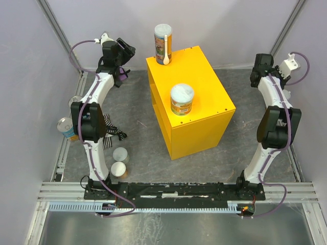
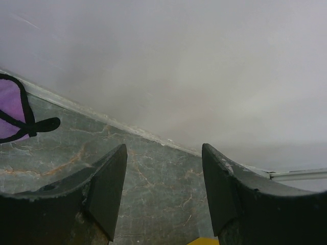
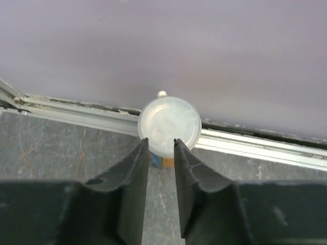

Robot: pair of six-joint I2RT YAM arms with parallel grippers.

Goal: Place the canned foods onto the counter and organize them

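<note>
Tube (image 1: 163, 37) & tub (image 1: 182, 99) on cabinet (image 1: 204, 76); tin (image 1: 66, 127), small tubs (image 1: 120, 154) left on table (image 1: 138, 127). L gripper (image 2: 163, 150) half-open, empty. R gripper (image 3: 160, 143) narrow gap, holds nothing, tips at white-lid tub (image 3: 168, 120).

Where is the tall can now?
In the top view, the tall can stands on the yellow counter, at its far left corner, behind the white-lidded can.

my white-and-black left arm (image 1: 94, 99) stretched to the far left | my black two-finger left gripper (image 2: 163, 153) jaws wide apart | my white-and-black right arm (image 1: 276, 115) bent at the elbow, wrist far right | my right gripper (image 3: 161, 145) tilted downward, fingers (image 3: 135, 173) nearly parallel (only a narrow slot between them)
</note>
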